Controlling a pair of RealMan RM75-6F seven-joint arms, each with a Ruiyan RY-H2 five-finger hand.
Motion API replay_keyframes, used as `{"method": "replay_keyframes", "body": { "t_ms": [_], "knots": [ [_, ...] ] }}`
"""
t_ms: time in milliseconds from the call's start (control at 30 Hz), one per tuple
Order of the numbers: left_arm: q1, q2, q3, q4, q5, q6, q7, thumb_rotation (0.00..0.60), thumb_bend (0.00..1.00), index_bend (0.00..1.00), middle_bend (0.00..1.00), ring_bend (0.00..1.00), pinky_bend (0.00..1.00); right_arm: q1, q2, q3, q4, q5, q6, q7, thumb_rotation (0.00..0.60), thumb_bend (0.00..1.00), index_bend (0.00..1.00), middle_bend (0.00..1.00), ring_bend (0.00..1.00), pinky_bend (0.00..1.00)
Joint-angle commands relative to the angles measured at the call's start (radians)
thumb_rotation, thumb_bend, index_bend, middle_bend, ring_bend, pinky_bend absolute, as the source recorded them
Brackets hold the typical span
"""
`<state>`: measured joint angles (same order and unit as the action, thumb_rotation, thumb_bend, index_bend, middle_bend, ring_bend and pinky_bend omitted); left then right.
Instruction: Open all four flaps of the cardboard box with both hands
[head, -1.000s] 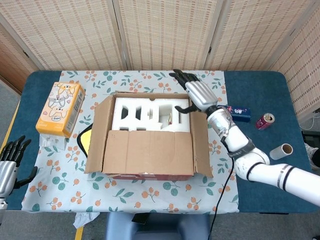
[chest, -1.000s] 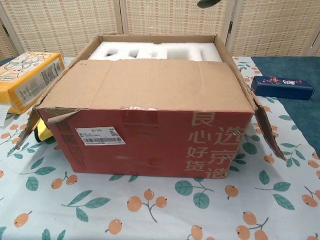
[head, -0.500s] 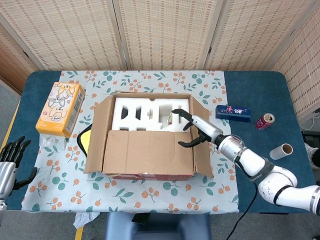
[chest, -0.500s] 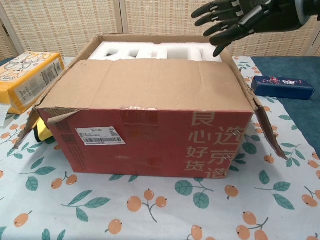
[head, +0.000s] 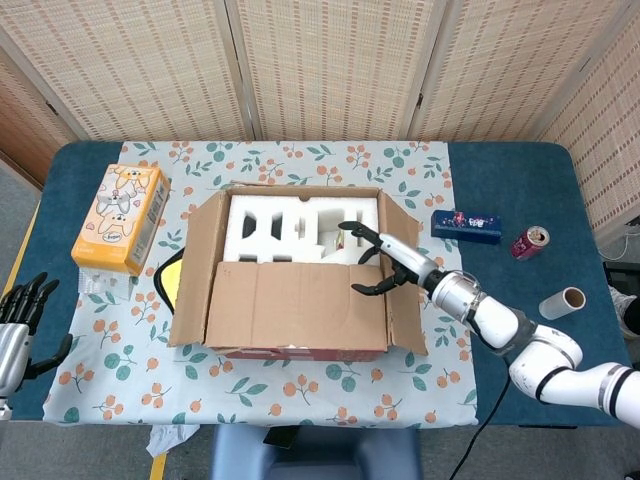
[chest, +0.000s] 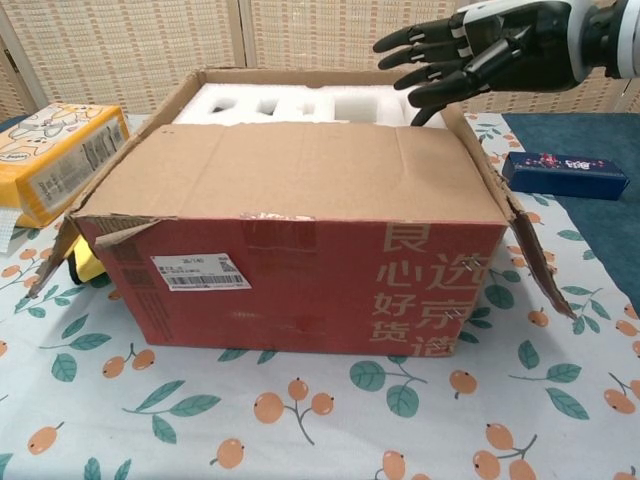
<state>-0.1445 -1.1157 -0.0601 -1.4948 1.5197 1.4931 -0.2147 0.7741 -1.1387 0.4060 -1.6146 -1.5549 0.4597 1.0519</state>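
The brown cardboard box with red sides sits in the middle of the floral tablecloth, its near flap lying flat over the white foam insert. The right hand hovers at 3 o'clock of the opening, fingers spread wide, holding nothing. The left hand waits at 8 o'clock, open too. Risk — the fingers may catch the foam, not the flap. Woven screens stand behind the blue table.

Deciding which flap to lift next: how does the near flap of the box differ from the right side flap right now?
The near flap lies folded flat over the box opening, covering its front part; the right side flap is already swung outward, leaning away from the box. The near flap is long and wide; the right side flap is narrower. The right hand hovers open above the near flap's right end. Both are plain brown cardboard.
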Motion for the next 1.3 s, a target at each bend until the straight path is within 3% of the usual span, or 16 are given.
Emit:
{"method": "replay_keyframes", "body": {
  "t_ms": [33,333,567,800,1067,1300],
  "knots": [
    [0.001,0.000,-0.001,0.001,-0.001,0.000,0.000,0.600,0.45,0.00,0.00,0.00,0.00,0.032,-0.008,-0.052,0.047,-0.046,0.045,0.068,0.600,0.35,0.00,0.00,0.00,0.28],
    [-0.002,-0.003,-0.002,0.004,-0.003,-0.006,0.006,0.600,0.45,0.00,0.00,0.00,0.00,0.077,-0.017,-0.151,0.104,-0.088,0.135,0.239,0.600,0.35,0.00,0.00,0.00,0.28],
    [-0.003,-0.004,-0.006,0.005,-0.010,-0.011,0.006,0.600,0.45,0.00,0.00,0.00,0.00,0.094,-0.007,-0.213,0.118,-0.111,0.212,0.411,0.600,0.35,0.00,0.00,0.00,0.42],
    [-0.002,-0.004,-0.004,0.001,-0.005,-0.010,0.014,0.600,0.45,0.00,0.00,0.00,0.00,0.116,-0.004,-0.264,0.136,-0.133,0.285,0.524,0.600,0.35,0.00,0.00,0.00,0.44],
    [-0.004,-0.013,-0.004,0.006,0.004,-0.002,0.043,0.600,0.45,0.00,0.00,0.00,0.00,0.128,0.043,-0.310,0.111,-0.177,0.388,0.612,0.600,0.35,0.00,0.00,0.00,0.45],
    [-0.001,-0.024,-0.003,-0.006,0.009,0.008,0.096,0.600,0.45,0.00,0.00,0.00,0.00,0.104,0.149,-0.331,-0.003,-0.188,0.481,0.566,0.600,0.35,0.00,0.00,0.00,0.45]
  ]
}}
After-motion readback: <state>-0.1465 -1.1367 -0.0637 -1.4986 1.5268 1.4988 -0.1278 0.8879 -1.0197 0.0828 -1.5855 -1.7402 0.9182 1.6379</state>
